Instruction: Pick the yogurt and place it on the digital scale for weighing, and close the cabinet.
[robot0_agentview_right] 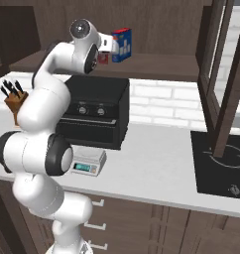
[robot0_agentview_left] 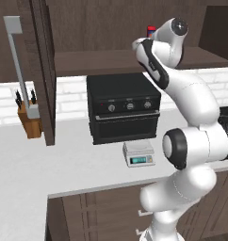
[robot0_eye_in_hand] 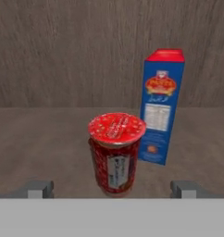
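The yogurt (robot0_eye_in_hand: 115, 155), a small dark-red cup with a red speckled lid, stands upright on the brown shelf of the cabinet (robot0_agentview_left: 101, 59). My gripper (robot0_eye_in_hand: 114, 190) faces it at shelf height, open, with one fingertip far out on each side and neither touching the cup. In the right base view a sliver of the yogurt (robot0_agentview_right: 103, 58) shows beside my hand. The digital scale (robot0_agentview_left: 139, 154), flat and white with a green display, sits on the counter in front of the oven. The cabinet doors (robot0_agentview_left: 40, 70) (robot0_agentview_right: 218, 74) stand open.
A tall blue box with a red top (robot0_eye_in_hand: 161, 106) stands just behind and right of the yogurt. A black oven (robot0_agentview_left: 124, 107) sits under the shelf, a knife block (robot0_agentview_left: 29, 118) to its left, and a black cooktop (robot0_agentview_right: 221, 163) at the far right.
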